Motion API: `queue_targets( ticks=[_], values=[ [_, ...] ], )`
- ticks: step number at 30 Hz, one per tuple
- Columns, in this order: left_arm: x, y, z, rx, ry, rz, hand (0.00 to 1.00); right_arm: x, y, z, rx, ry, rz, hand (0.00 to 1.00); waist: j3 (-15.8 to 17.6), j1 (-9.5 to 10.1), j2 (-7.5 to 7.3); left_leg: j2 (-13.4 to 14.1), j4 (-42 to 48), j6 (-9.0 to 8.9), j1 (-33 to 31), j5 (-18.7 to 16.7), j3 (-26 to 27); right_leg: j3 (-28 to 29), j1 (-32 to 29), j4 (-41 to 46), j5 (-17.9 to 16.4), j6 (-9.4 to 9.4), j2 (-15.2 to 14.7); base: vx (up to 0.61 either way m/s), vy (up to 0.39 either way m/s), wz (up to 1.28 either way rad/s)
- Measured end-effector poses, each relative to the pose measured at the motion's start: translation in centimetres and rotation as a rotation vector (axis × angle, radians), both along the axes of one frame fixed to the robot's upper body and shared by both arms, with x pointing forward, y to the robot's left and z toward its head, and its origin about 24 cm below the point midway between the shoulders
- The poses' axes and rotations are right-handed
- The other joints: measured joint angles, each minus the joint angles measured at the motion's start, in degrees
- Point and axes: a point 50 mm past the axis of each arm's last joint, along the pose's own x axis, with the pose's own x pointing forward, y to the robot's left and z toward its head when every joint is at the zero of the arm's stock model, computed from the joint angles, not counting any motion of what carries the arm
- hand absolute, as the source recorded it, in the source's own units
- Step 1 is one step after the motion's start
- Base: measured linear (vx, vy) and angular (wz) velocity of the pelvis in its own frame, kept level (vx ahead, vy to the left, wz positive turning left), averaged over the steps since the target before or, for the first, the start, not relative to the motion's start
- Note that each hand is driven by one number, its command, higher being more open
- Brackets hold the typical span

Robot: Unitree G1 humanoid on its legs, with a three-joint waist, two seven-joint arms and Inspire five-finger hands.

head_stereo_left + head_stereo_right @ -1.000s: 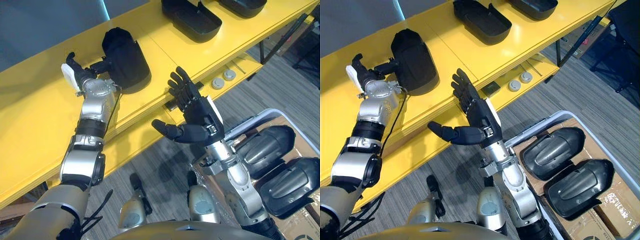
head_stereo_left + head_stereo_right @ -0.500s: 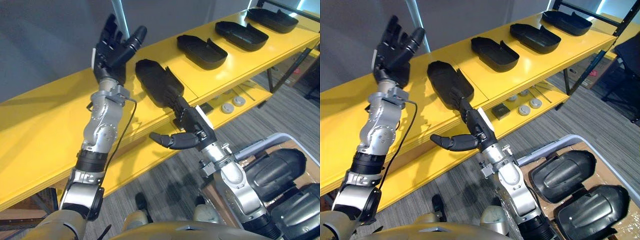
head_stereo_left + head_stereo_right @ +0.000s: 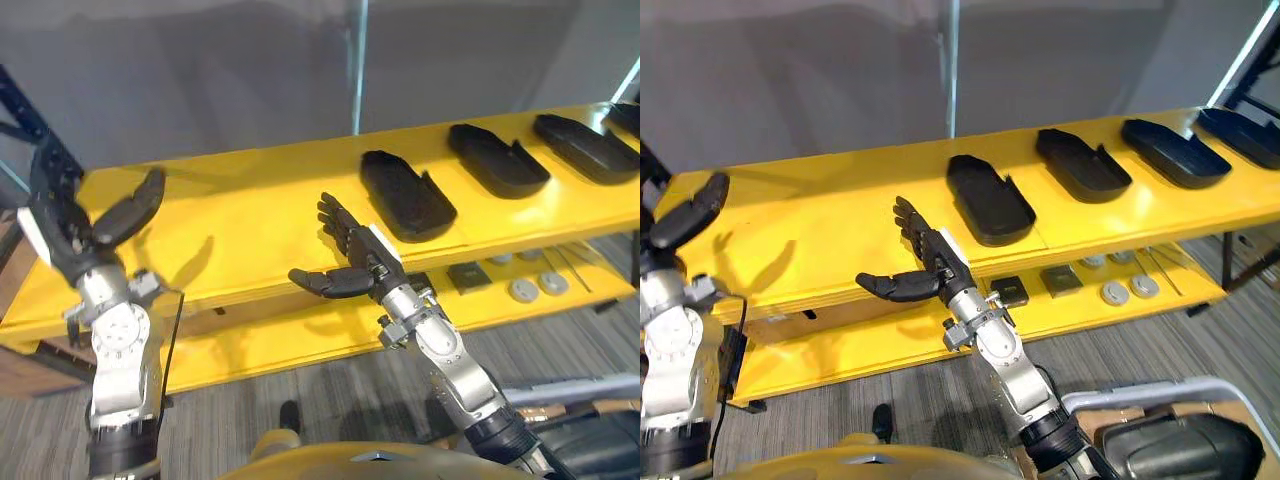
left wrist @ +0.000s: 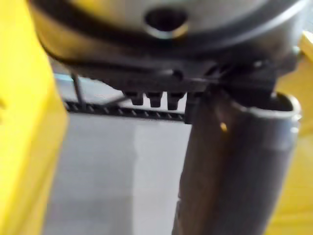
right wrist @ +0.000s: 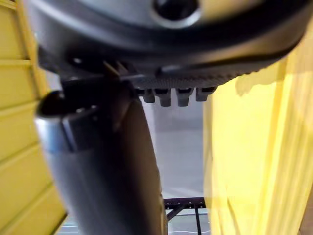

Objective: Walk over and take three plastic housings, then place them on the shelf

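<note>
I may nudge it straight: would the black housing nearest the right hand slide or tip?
Likely slides: the housing lies low and flat on the smooth yellow shelf. Probably stiff yet light, a thin-walled hollow shell.

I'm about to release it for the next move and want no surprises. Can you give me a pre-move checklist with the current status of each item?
1. Left hand open and empty: ok.
2. Right hand open and empty: ok.
3. Nearest plastic housing lies flat on the yellow shelf, apart from both hands: ok.
4. At least three on the shelf: ok. Three more housings continue the row.
5. Bare shelf space between the hands for another placement: ok.
6. Stock in the bin: one dark housing shows, total count cannot tell.
</note>
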Motion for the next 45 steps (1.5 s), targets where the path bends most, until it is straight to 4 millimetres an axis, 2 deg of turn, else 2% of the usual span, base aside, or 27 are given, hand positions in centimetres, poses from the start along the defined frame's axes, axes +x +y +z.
queue_targets(
  ticks=[3, 6, 8, 9, 10, 11, 15, 18, 19, 23, 27, 31, 33, 35, 37, 40, 45],
  values=[
    [-2.1, -0.6, -1.4, -0.043, 0.037, 0.016, 1.0, 0.3, -0.7, 0.0, -0.027, -0.01, -0.048, 1.0, -0.3, 0.52, -0.46, -0.5, 0.0, 0.03, -0.3, 0.0, -0.8, -0.7, 0.3, -0.1, -0.1, 0.08, -0.3, 0.01, -0.002, 0.15],
    [-3.7, -2.1, -1.3, -0.056, 0.003, -0.054, 1.0, 1.1, -2.8, 0.4, -0.017, -0.027, -0.229, 1.0, -0.2, 0.58, -0.38, -0.6, 0.0, 0.21, -0.4, -0.1, -1.5, -1.6, 0.8, -0.1, -0.3, 0.37, -0.2, -0.03, -0.008, 0.17],
    [-4.4, -3.1, -0.6, -0.048, -0.064, -0.107, 1.0, 1.3, -5.5, 1.2, 0.004, -0.058, -0.397, 1.0, -0.1, 0.54, -0.13, -0.6, 0.0, -0.01, -0.9, -0.3, -1.7, -2.2, 0.7, -0.1, -0.3, 0.39, -0.1, -0.05, 0.002, 0.16],
    [-4.7, -3.4, -0.1, -0.034, -0.1, -0.133, 1.0, 1.2, -7.3, 1.7, 0.005, -0.079, -0.481, 1.0, 0.1, 0.35, -0.61, -0.8, 0.0, -1.11, -1.1, -1.5, -1.1, -2.2, 0.7, -0.6, -0.3, 0.29, -0.9, -0.03, 0.024, 0.13],
    [-4.8, -3.5, 0.2, -0.022, -0.119, -0.147, 1.0, 1.0, -8.2, 1.9, 0.007, -0.087, -0.524, 1.0, 0.5, 0.46, -1.88, -1.2, 1.8, 0.2, -1.5, -1.2, -0.9, -2.1, 0.7, -1.1, -0.4, 0.25, -1.6, 0.03, 0.044, -0.09],
    [-4.9, -3.7, 0.6, -0.005, -0.153, -0.176, 1.0, 0.6, -10.4, 2.3, 0.0, -0.108, -0.607, 1.0, 0.2, 0.49, -1.04, -1.7, 5.0, 1.62, -1.7, -3.4, -1.2, -1.4, 0.9, -1.1, -0.3, 0.4, -1.5, 0.05, 0.011, -0.15],
    [-5.0, -4.3, 1.5, 0.003, -0.219, -0.309, 1.0, 0.2, -13.5, 3.6, -0.001, -0.163, -0.681, 1.0, 0.4, -1.63, -1.48, -2.0, 0.7, 1.56, -0.5, -1.7, -0.3, -0.6, -0.4, -1.1, -0.2, 0.44, -1.9, 0.03, 0.018, -0.09],
    [-4.6, -5.0, 1.3, -0.022, -0.23, -0.378, 1.0, 0.1, -13.9, 4.0, -0.015, -0.182, -0.657, 1.0, 0.5, -1.98, -1.44, -2.1, 0.2, 1.56, 0.4, -1.6, 0.5, 0.2, -0.3, -0.6, -0.1, 0.52, -1.8, 0.02, 0.0, -0.12],
    [-4.5, -5.2, 1.4, -0.019, -0.232, -0.403, 1.0, 0.1, -14.2, 4.4, -0.023, -0.198, -0.633, 1.0, 0.7, -2.63, -1.18, -1.8, 0.2, 1.49, 0.6, -1.5, 0.5, 0.2, -0.4, -0.1, -0.1, 0.52, -1.7, 0.03, -0.04, -0.04],
    [-4.5, -5.4, 1.4, -0.009, -0.233, -0.44, 1.0, -0.2, -15.3, 5.3, -0.024, -0.234, -0.632, 1.0, 1.4, -2.71, -0.4, -0.7, 0.2, 0.95, 0.6, -1.4, 1.4, 1.0, -1.2, -0.1, -0.1, 0.37, -0.7, 0.02, -0.049, -0.13],
    [-3.6, -6.0, 1.4, -0.017, -0.241, -0.514, 1.0, -0.5, -17.4, 5.8, -0.008, -0.236, -0.623, 1.0, 1.7, -3.07, -0.76, -0.2, 0.2, 0.9, 0.6, -1.3, 1.5, 1.5, -1.3, -0.1, 0.1, 0.55, -0.2, 0.03, -0.039, -0.06],
    [-2.6, -7.2, 1.5, -0.023, -0.24, -0.635, 1.0, 0.7, -18.8, 4.8, -0.064, -0.171, -0.636, 1.0, 2.7, -3.35, -1.83, -0.1, 0.2, 0.71, 0.0, -1.4, 1.5, 1.6, -2.0, 0.1, -0.1, 0.26, -0.1, 0.0, -0.006, -0.01],
    [-1.8, -7.6, 1.9, -0.002, -0.245, -0.691, 1.0, 2.1, -19.5, 5.3, -0.062, -0.178, -0.679, 1.0, 5.5, -3.24, -1.74, 0.0, 0.3, 0.52, -0.6, -1.1, 1.4, 1.6, -3.0, 1.2, -0.2, 0.16, -0.1, -0.07, 0.002, 0.03],
    [-1.4, -7.7, 2.2, 0.008, -0.261, -0.701, 1.0, 2.9, -19.8, 6.4, -0.065, -0.211, -0.693, 1.0, 6.7, -3.02, -1.52, 0.2, 0.3, 0.66, -2.2, -0.5, 1.2, 1.6, -4.9, 2.2, -0.1, 0.23, 0.0, -0.07, 0.004, 0.04],
    [-0.5, -7.6, 2.8, 0.034, -0.281, -0.714, 1.0, 4.1, -20.1, 8.5, -0.062, -0.271, -0.689, 1.0, 10.1, -2.71, -1.71, 0.5, 2.3, 1.07, -4.5, -0.1, 0.3, 1.6, -6.6, 4.2, 0.0, 0.27, 0.2, -0.06, -0.01, 0.1],
    [0.4, -7.5, 3.1, 0.053, -0.282, -0.72, 1.0, 5.3, -19.8, 10.2, 0.001, -0.316, -0.667, 1.0, 14.3, -2.01, -2.46, 1.0, 6.2, 1.13, -6.2, -1.7, -0.2, 1.8, -7.3, 6.1, -0.5, -0.25, 0.2, -0.08, -0.029, 0.02],
    [0.4, -6.8, 3.3, 0.081, -0.272, -0.702, 1.0, 5.5, -19.5, 9.7, 0.015, -0.293, -0.643, 1.0, 17.4, -0.17, -3.12, 1.6, 11.0, 0.76, -8.5, -4.3, -1.0, 1.8, -8.1, 8.3, -1.5, -0.76, 0.3, -0.06, -0.012, 0.03]
  ],
)
